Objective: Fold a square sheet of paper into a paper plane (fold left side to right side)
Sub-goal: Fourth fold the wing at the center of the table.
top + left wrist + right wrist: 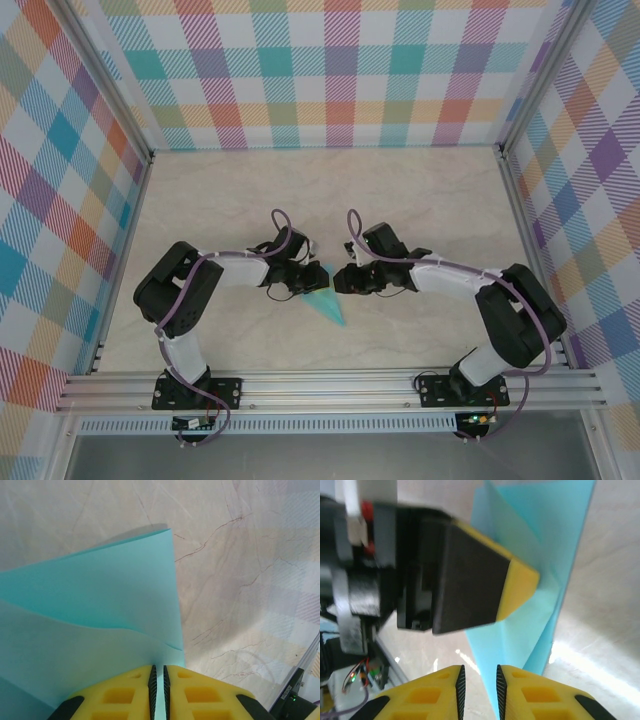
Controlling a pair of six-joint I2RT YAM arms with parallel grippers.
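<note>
Paper plane (327,305): thin matte turquoise, creased pointed wedge, mid-frame on veined marble-look table (400,190). Left gripper (158,690): yellow, ribbed jaws pinching its layers. Right gripper (479,692): jaws narrowly parted, paper edge below them.

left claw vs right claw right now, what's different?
Left claw is pinched shut on the folded paper, with a thin strip of it between the jaws; right claw shows a clear gap. Left claw holds the paper; right claw appears to grip nothing, the paper's tip lying just beyond it. Shared: yellow fingers with black ribbed faces, both at the same paper, facing each other.
</note>
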